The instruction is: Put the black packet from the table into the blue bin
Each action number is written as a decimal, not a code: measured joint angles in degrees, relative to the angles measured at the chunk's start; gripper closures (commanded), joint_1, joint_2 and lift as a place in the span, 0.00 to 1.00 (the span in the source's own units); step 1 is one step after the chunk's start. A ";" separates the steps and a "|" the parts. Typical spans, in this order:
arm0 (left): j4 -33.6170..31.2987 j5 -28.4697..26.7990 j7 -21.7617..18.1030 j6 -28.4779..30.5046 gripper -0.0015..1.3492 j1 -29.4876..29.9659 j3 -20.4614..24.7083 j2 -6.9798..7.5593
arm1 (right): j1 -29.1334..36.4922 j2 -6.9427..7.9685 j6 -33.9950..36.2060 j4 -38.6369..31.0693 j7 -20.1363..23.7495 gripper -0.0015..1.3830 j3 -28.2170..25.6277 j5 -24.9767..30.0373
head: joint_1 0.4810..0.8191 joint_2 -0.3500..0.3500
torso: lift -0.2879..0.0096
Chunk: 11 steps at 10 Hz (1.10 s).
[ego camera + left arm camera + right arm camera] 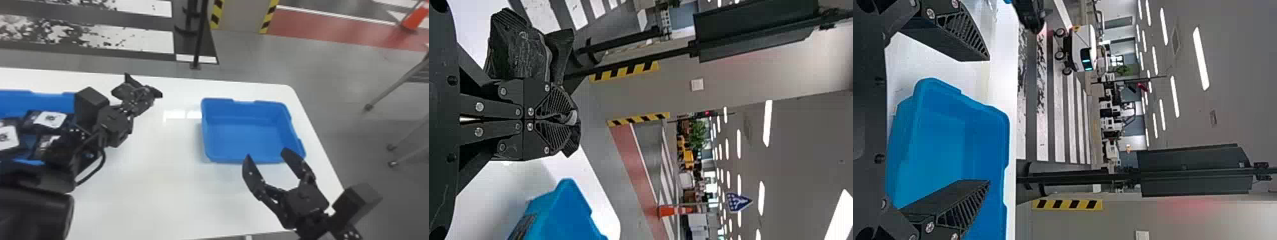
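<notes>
Left hand sits closed and empty (150,92) near the table's (153,191) far edge, right hand (267,153) gaping.

An industrial hall: floor stripes (150,41), hazard tape (217,14), a traffic cone (416,19).

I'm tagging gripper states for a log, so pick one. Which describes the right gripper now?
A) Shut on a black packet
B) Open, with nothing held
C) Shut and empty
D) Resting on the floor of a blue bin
B: the right gripper has its two fingers spread wide apart, with only the blue bin and white table seen between and beyond them.
</notes>
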 measured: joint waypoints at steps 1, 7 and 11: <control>-1.83 -0.53 -0.99 -0.63 0.84 1.69 3.85 0.62 | 0.13 0.00 -0.01 -0.08 0.00 0.10 0.00 -0.08 | 0.63 0.30 | 0.60; -3.51 -5.20 -3.56 -4.39 0.10 10.77 22.48 -2.41 | 0.44 0.00 0.00 -0.13 0.00 0.10 0.00 -0.38 | 0.63 0.63 | 0.60; -9.78 -1.77 -2.88 -16.79 0.10 22.54 30.65 -5.58 | 0.59 0.00 0.01 -0.38 -0.01 0.10 0.00 -0.13 | 0.63 0.74 | 0.60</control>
